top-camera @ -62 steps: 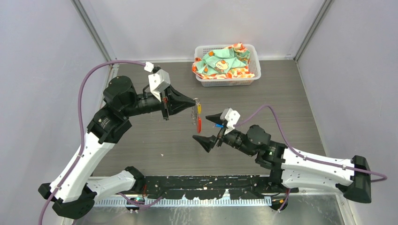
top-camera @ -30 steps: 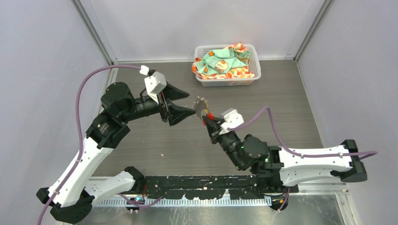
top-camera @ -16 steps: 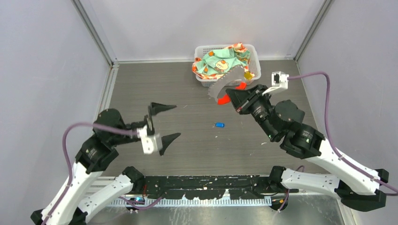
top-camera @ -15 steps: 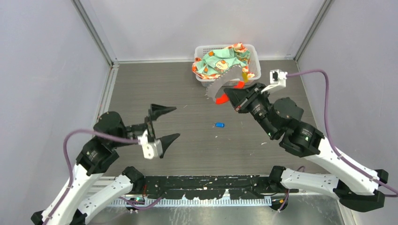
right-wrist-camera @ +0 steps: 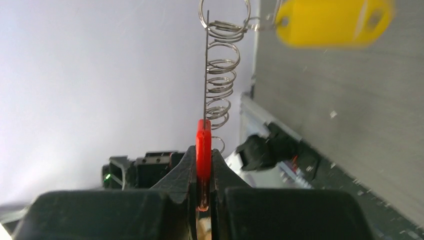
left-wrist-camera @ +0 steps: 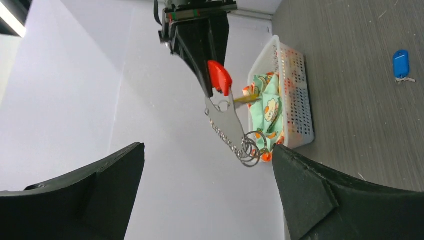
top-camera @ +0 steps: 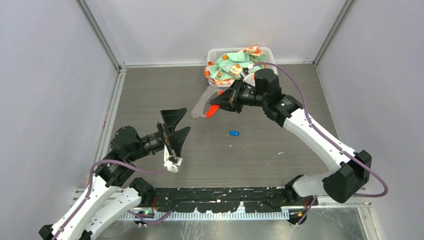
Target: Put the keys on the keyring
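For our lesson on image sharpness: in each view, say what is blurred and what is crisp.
Top view: the keyring is fairly crisp; the blue key is crisp. Right wrist: the yellow tag is blurred, the red tag sharp. Left wrist: the keyring is crisp.

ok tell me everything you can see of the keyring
The keyring is held in mid-air, touched only by the right gripper, whose jaws are shut on its red plastic tag. From the tag runs a flat grey metal plate, with a row of small wire rings strung along its edge. A yellow-tagged key appears linked to the end ring. In the overhead view the keyring is fairly sharp.
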`<state>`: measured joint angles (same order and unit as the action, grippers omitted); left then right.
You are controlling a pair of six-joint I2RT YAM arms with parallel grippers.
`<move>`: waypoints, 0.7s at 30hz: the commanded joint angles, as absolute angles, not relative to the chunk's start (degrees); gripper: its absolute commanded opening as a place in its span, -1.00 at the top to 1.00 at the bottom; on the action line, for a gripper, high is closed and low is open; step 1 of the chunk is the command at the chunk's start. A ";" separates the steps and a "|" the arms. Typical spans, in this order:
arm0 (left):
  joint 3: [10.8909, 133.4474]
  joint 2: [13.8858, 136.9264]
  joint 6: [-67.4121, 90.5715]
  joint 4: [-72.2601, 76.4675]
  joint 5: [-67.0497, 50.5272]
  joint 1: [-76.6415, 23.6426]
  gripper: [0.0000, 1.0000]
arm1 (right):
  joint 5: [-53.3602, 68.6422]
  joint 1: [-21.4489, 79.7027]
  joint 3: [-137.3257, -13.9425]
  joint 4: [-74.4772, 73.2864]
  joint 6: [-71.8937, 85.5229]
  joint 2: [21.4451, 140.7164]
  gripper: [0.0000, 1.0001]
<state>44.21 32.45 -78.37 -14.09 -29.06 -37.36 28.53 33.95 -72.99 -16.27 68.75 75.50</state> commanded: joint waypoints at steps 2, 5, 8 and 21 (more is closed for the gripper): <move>45.55 31.70 -83.31 -19.19 -33.19 -37.09 -0.99 | 49.48 33.91 -73.82 -2.18 81.84 74.84 0.98; 45.36 32.75 -86.79 -21.64 -33.93 -37.10 -1.00 | 52.46 33.89 -72.81 -0.22 83.77 74.78 0.98; 46.31 34.49 -84.84 -19.82 -31.81 -37.10 -0.98 | 54.69 33.77 -72.38 -2.11 83.02 73.43 0.98; 47.15 34.37 -78.23 -11.71 -39.10 -37.15 -0.46 | 55.80 33.85 -66.78 -1.02 86.22 71.09 0.98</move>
